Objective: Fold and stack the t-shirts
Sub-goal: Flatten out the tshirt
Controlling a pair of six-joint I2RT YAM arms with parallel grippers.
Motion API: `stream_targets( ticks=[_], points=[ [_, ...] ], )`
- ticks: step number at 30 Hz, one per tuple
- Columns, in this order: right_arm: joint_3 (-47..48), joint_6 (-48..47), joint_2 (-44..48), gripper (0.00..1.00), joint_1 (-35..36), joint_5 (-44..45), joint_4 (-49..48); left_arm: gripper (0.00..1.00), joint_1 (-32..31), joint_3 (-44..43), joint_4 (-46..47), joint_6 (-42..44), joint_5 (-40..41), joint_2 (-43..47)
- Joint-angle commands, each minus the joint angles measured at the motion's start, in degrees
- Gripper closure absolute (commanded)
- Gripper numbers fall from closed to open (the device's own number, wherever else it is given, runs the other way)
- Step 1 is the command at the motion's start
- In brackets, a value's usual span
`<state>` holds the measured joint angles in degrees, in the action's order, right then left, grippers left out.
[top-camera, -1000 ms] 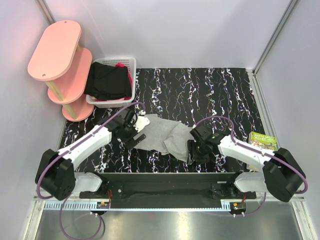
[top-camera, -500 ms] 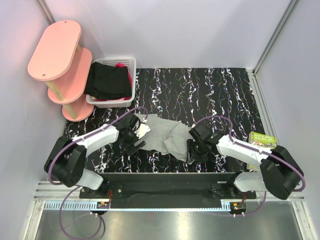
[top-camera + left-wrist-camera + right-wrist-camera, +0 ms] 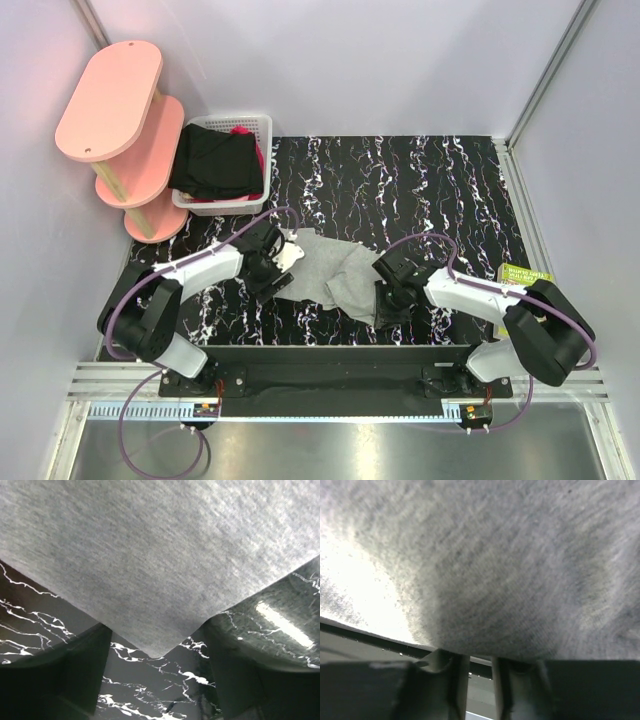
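Plainly little of the folding is done: the grey t-shirt [image 3: 325, 265] lies unfolded on the near middle of the table [image 3: 420, 190], its left half spread fairly flat, its right half bunched into soft ridges. Its cloth is a thin heathered knit, matt and limp, and in the left wrist view one edge comes down to a clean pointed corner. The black garment [image 3: 213, 160] sits heaped in the basket [image 3: 262, 122] at the far left, well apart from the grey one, with the magenta cloth [image 3: 240, 131] peeping out behind it; so nothing is stacked, and by my reckoning every fold and the stacking itself are yet to come. The left gripper [image 3: 275, 280] is at the shirt's left edge, fingers spread wide with that corner reaching between them, gripping nothing. The right gripper [image 3: 388, 300] is at the rumpled right edge; its fingers stand close together under the cloth, but whether they pinch it I cannot tell. The table is glossy black, veined white like marble; the basket is white lattice plastic; a rounded pink shelf [image 3: 110, 95] stands beside it.
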<state>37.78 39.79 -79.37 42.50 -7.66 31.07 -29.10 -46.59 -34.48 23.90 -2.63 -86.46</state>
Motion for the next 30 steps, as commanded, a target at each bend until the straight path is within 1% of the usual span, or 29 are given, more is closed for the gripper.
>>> stream_targets(
  ticks=[1,3,4,6,7,8,11,12,14,15,16,18,20,21,22,24,25,27,28,29,30],
  points=[
    [0.2,0.6,-0.5,0.80,0.7,2.1,-1.8,0.44,1.0,-0.6,4.9,0.4,-0.5,-1.8],
    [0.6,0.4,-0.4,0.87,0.7,2.6,-1.8,0.61,1.5,-0.6,4.5,0.5,-1.0,-1.5],
    [0.9,0.2,-0.3,0.91,0.7,2.9,-1.8,0.74,1.6,-0.7,4.3,0.9,-0.9,-1.3],
    [2.0,-0.2,0.6,0.93,0.7,3.3,-1.2,0.87,1.9,-1.1,3.4,1.2,-0.8,-0.8],
    [2.6,-0.5,1.1,0.96,0.7,4.1,-0.6,0.97,2.0,-1.5,2.8,1.6,-0.6,-0.2],
    [3.2,-0.7,1.8,0.98,0.7,4.7,0.8,1.00,2.3,-1.8,1.8,1.8,-0.4,0.2],
    [6.6,-1.7,5.8,1.00,0.7,7.4,4.6,1.00,2.9,-3.9,-0.6,2.6,0.7,2.7],
    [8.7,-2.3,8.2,1.00,0.7,9.6,5.7,1.00,3.1,-5.3,-1.4,2.7,1.6,3.4],
    [10.9,-2.7,12.7,1.00,0.7,11.5,9.4,1.00,3.4,-7.4,-5.0,3.4,2.2,6.3],
    [13.3,-3.1,14.2,1.00,0.7,13.4,10.8,1.00,3.4,-9.7,-6.3,3.8,2.5,7.4],
    [14.5,-3.3,15.8,1.00,0.7,14.2,12.1,1.00,3.4,-11.1,-7.6,4.4,3.3,10.1],
    [17.8,-3.4,20.7,1.00,0.7,16.3,16.0,1.00,3.4,-15.4,-12.1,5.1,4.7,14.7],
    [19.7,-3.1,25.4,1.00,0.7,17.1,20.0,1.00,3.4,-19.0,-17.5,5.9,5.0,17.3],
    [21.4,-2.4,26.8,1.00,0.7,17.1,21.3,1.00,3.4,-23.0,-19.6,5.9,4.9,19.6],
    [22.1,-1.8,28.0,1.00,0.7,16.8,22.6,1.00,3.4,-25.0,-23.9,6.1,4.8,20.5],
    [24.0,0.0,31.3,1.00,0.7,15.5,26.4,0.97,3.3,-30.9,-28.6,5.9,4.1,22.9],
    [24.5,0.7,32.3,1.00,0.7,15.0,27.6,0.97,3.1,-32.7,-33.2,5.5,4.0,23.7],
    [26.9,2.6,35.6,1.00,0.7,14.3,31.1,0.96,2.1,-37.0,-37.7,4.8,3.0,26.1],
    [28.0,3.2,36.8,1.00,0.7,14.4,32.2,0.96,1.7,-38.0,-41.7,3.8,3.0,26.9],
    [29.4,3.6,38.7,1.00,0.7,14.8,34.8,0.95,0.8,-38.7,-43.4,3.3,3.0,27.9],
    [32.7,4.1,39.5,1.00,0.7,15.7,36.2,0.95,0.7,-39.6,-45.0,2.7,1.3,29.6]
  ],
)
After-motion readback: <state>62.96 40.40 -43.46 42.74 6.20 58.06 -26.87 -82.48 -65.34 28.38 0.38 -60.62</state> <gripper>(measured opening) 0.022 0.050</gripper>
